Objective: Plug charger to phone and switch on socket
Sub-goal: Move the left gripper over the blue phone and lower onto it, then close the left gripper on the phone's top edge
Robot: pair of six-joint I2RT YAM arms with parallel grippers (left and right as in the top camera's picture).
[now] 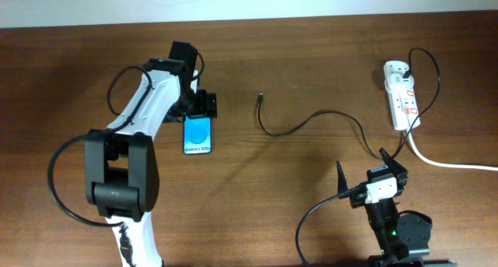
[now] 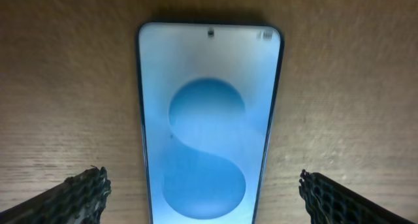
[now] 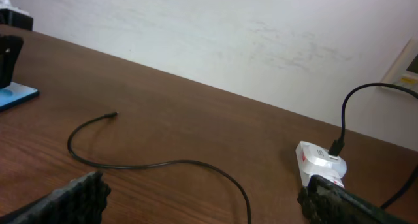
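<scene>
The phone (image 1: 198, 135) lies flat on the table with its blue screen up; it fills the middle of the left wrist view (image 2: 208, 119). My left gripper (image 1: 204, 105) (image 2: 204, 196) is open, its fingers on either side of the phone's far end, not touching it. The charger cable (image 1: 311, 121) snakes across the table, its connector tip (image 1: 260, 97) lying free right of the phone; the cable also shows in the right wrist view (image 3: 157, 164). The white socket strip (image 1: 403, 102) (image 3: 320, 160) lies at the far right. My right gripper (image 1: 372, 170) (image 3: 204, 201) is open and empty near the front edge.
A thick white cord (image 1: 451, 164) runs from the socket off the right edge. A black cable loops above the socket (image 1: 429, 64). A pale wall (image 3: 261, 34) stands behind the table's far edge.
</scene>
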